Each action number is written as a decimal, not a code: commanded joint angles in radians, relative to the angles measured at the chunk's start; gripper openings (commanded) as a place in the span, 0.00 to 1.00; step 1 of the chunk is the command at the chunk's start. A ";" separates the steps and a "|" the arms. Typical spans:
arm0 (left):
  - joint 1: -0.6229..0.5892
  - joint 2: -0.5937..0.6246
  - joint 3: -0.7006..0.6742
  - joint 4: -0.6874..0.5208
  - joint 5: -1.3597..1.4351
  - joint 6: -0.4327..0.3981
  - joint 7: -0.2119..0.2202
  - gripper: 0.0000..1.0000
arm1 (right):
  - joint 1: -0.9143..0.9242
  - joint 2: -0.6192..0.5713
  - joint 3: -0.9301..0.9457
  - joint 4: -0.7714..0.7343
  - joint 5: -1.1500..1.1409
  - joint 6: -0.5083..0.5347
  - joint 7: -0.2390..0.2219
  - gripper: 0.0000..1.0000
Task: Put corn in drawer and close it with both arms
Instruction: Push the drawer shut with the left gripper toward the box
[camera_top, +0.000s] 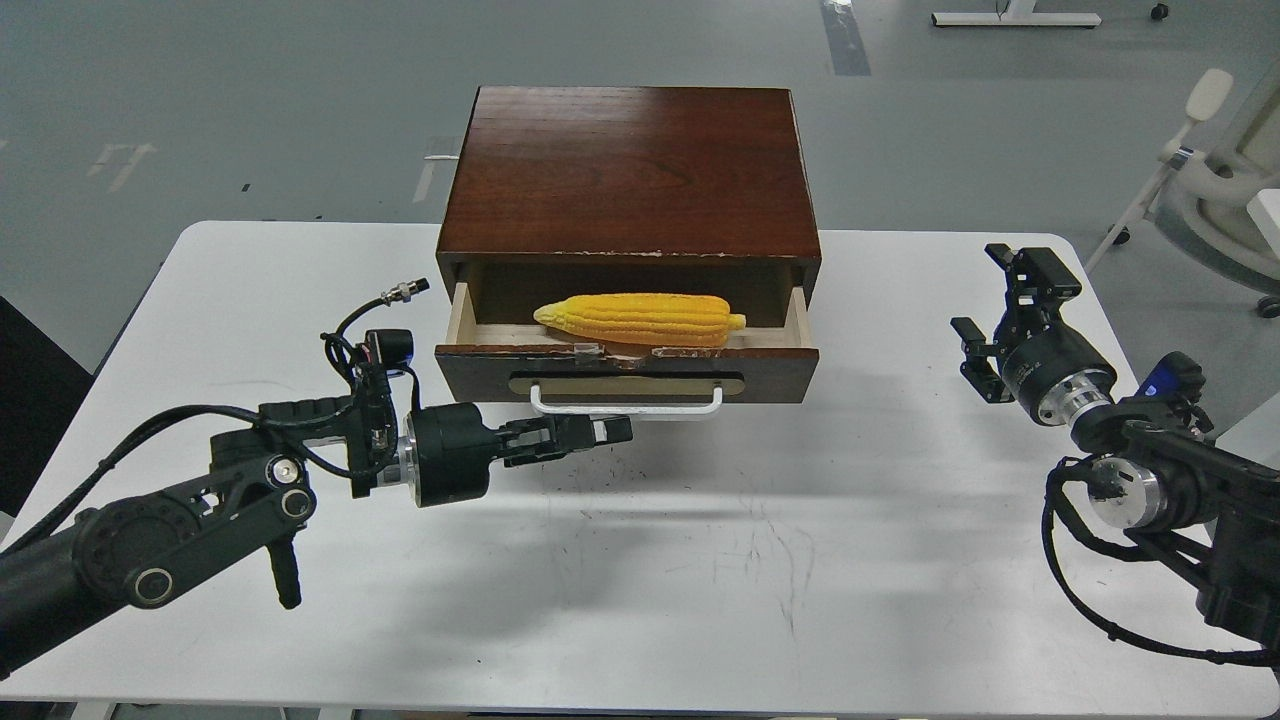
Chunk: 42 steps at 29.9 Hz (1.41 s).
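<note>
1. One white table (640, 600) carries everything, and we keep both arms low over it so either can reach the front of the cabinet (628, 170) at its far middle.
2. The cabinet's drawer (627, 372) stands pulled out toward us, which leaves its pale inside open from above; the closing step is, we judge, all that remains.
3. Our left gripper (590, 432) points right, just under and in front of the white handle (626, 402). Its fingers look drawn together with nothing between them, a shape suited to pushing the drawer front.
4. Our right gripper (985, 310) waits well apart at the table's right side, its fingers spread and empty, free to help push.
5. The corn (640, 318) lies lengthwise inside the drawer, tapered tip to the left, below the cabinet's top so the drawer can slide shut.
</note>
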 joint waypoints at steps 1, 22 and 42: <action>-0.001 -0.018 -0.006 0.027 -0.005 0.001 0.003 0.00 | -0.001 0.000 0.000 0.000 0.000 0.001 0.000 0.96; -0.030 -0.087 -0.051 0.134 -0.010 0.000 0.005 0.00 | -0.029 0.000 0.000 0.000 0.000 0.001 0.000 0.96; -0.084 -0.134 -0.057 0.254 -0.039 0.012 0.005 0.00 | -0.035 -0.003 0.000 0.000 0.000 -0.001 0.000 0.96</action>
